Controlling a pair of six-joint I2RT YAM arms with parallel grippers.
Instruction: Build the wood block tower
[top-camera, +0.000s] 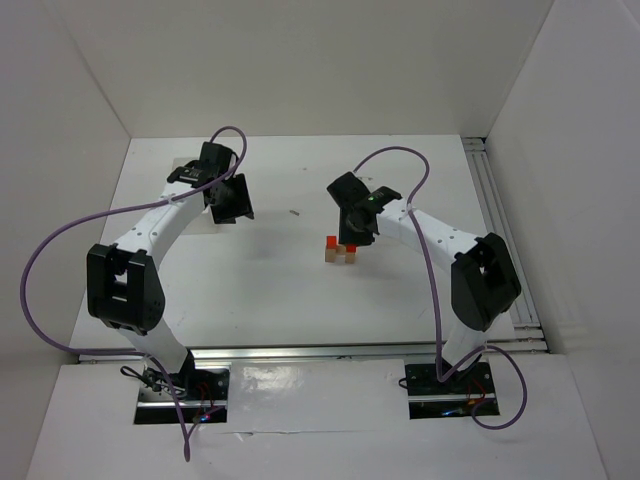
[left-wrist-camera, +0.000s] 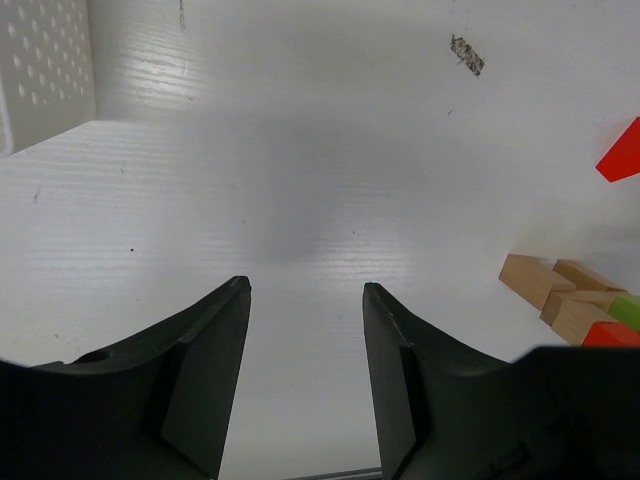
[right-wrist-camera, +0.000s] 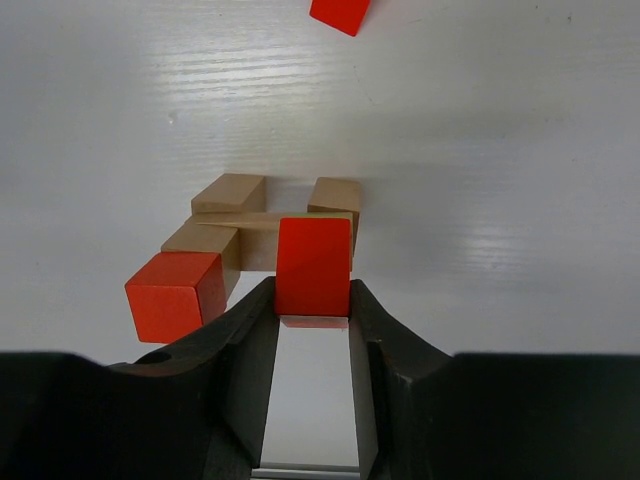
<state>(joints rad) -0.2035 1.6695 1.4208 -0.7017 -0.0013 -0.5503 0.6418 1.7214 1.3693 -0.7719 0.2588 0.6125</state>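
Note:
The wood block tower (top-camera: 340, 251) is a low cluster mid-table. The right wrist view shows tan blocks (right-wrist-camera: 228, 192), a thin tan plank (right-wrist-camera: 240, 219) across them and a red cube (right-wrist-camera: 175, 295) at the near left. My right gripper (right-wrist-camera: 313, 290) is part open around an upright red block (right-wrist-camera: 313, 262) that stands on the table against the cluster's near side. Another red piece (right-wrist-camera: 340, 12) lies beyond. My left gripper (left-wrist-camera: 305, 290) is open over bare table, left of the blocks. Its view shows tan blocks (left-wrist-camera: 535, 278) and a lime green one (left-wrist-camera: 628, 310) at the right edge.
A white perforated box (left-wrist-camera: 45, 70) sits at the far left in the left wrist view. A small dark speck (top-camera: 294, 212) lies on the table between the arms. White walls enclose the table, with a metal rail (top-camera: 503, 230) along the right side.

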